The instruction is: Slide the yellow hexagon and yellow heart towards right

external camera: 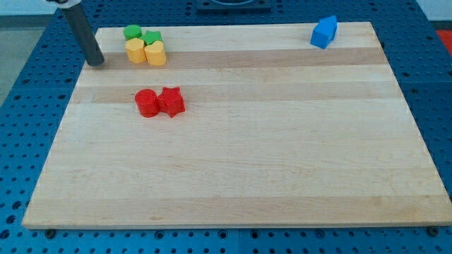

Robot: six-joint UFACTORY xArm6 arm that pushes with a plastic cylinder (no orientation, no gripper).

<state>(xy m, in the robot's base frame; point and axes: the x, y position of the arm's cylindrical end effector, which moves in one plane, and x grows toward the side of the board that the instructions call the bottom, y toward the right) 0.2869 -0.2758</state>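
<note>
The yellow hexagon and the yellow heart sit side by side, touching, near the view's top left of the wooden board. Just behind them are a green round block and a green star-like block, touching the yellow ones. My tip rests on the board's left edge, a short way to the left of the yellow hexagon, not touching it.
A red round block and a red star-like block touch each other below the yellow pair. Two blue blocks stand together at the top right. A blue perforated table surrounds the board.
</note>
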